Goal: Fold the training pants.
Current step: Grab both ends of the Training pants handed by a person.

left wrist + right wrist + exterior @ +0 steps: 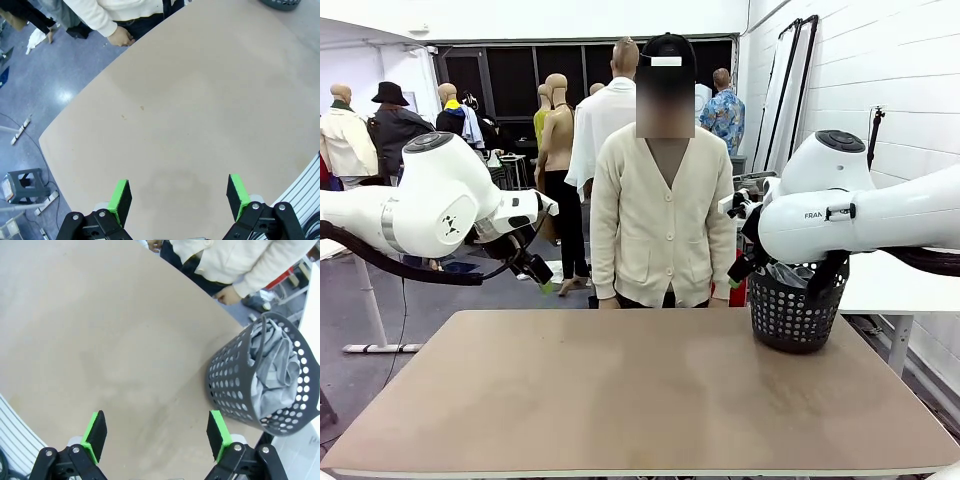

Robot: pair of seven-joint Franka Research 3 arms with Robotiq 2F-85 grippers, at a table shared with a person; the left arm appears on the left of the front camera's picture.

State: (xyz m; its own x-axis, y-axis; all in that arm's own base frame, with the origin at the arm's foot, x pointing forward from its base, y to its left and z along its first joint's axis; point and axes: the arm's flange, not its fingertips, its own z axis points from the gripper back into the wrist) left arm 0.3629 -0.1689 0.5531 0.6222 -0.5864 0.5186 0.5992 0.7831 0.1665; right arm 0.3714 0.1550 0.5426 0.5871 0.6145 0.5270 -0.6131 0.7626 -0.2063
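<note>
The training pants are a bundle of light grey cloth stuffed inside a dark perforated basket, which stands at the table's far right corner; grey cloth peeks over its rim. My right gripper hangs open above the tabletop, to the side of the basket, nothing between its green pads. My left gripper is open too, high over the bare table. In the front view the left gripper is raised at the far left and the right gripper is partly hidden beside the basket.
A person in a cream cardigan stands at the table's far edge, hands down by the rim. The brown tabletop is wide and flat. A white table stands behind the basket on the right.
</note>
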